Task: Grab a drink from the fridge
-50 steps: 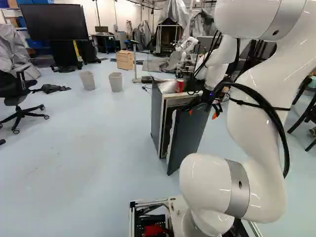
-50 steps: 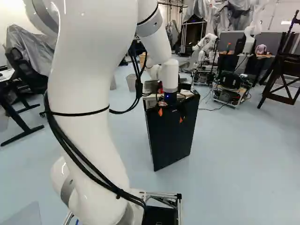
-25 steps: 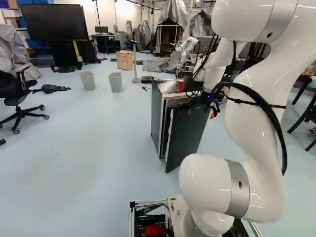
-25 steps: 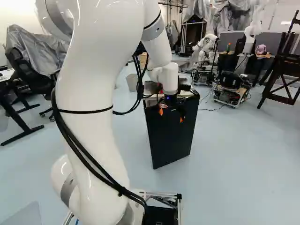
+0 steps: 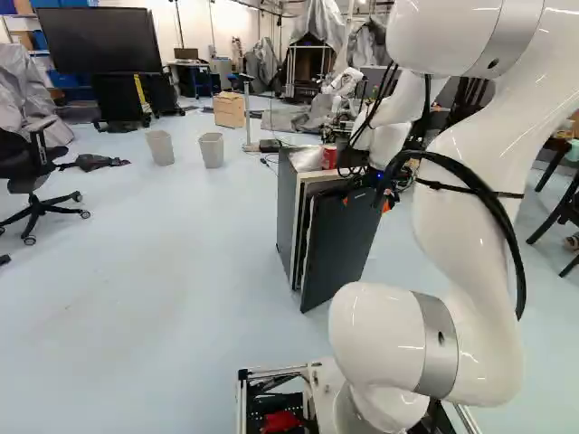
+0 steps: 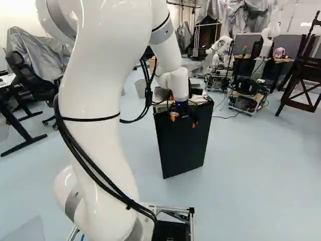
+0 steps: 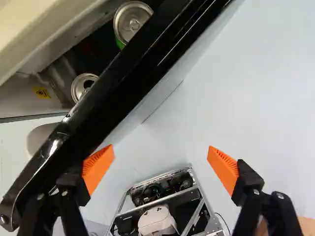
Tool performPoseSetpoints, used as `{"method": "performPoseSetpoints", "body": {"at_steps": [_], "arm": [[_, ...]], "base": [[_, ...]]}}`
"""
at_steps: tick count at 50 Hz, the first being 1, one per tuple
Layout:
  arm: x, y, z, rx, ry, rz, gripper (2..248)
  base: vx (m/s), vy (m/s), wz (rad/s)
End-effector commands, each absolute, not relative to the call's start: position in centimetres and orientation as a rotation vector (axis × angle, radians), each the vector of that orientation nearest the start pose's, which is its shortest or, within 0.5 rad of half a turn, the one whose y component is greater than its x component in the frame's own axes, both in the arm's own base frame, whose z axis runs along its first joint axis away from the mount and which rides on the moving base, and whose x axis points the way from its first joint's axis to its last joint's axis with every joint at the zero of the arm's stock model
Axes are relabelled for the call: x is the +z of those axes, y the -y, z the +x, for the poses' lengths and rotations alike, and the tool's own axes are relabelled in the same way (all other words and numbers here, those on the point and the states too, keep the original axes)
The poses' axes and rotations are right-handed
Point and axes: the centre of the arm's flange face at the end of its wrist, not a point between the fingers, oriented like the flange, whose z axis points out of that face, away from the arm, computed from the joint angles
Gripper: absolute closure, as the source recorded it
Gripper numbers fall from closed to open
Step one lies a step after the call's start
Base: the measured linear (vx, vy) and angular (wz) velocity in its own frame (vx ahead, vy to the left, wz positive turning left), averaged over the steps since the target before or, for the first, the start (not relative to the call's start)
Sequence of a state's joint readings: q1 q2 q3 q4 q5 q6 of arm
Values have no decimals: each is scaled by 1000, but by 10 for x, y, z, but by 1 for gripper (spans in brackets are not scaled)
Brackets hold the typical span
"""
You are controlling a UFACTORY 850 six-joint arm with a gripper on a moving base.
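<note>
Since the earlier frame the door (image 5: 339,244) is swinging in towards the fridge (image 5: 286,199), its gap narrowing, and the arm (image 5: 470,199) is shifting slightly the same way. Left base view: door standing ajar; red can (image 5: 329,156) resting upright on the fridge top beside a clear bag (image 5: 306,159), seemingly kept there as on a shelf and probably not the drink being sought inside. Right base view: gripper (image 6: 183,110) hanging at the door's upper edge, on its outer side, pointing down; this placing is probably serving to work the door rather than to reach a drink. Wrist view: gripper being held open, pads (image 7: 224,167) standing wide apart with nothing between; one finger lying close alongside the door, contact impossible to tell. Task's drinks, a green-sided can (image 7: 132,22) and a second can (image 7: 83,87), are showing their lids inside the fridge, behind the door, presumably being stood upright for lifting out. The narrow gap is likely being closed further by the gripper pushing from outside.
</note>
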State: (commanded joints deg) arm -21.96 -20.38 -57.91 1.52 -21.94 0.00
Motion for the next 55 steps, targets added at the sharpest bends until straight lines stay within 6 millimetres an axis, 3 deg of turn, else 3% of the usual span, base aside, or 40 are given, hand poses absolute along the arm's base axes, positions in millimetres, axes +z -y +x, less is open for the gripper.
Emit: {"method": "performPoseSetpoints", "body": {"at_steps": [33, 55], "arm": [[403, 207, 516, -755, -633, -3067, 3], [404, 207, 516, -784, -631, -3064, 3]], "base": [[0, 0, 0], [0, 0, 0]]}}
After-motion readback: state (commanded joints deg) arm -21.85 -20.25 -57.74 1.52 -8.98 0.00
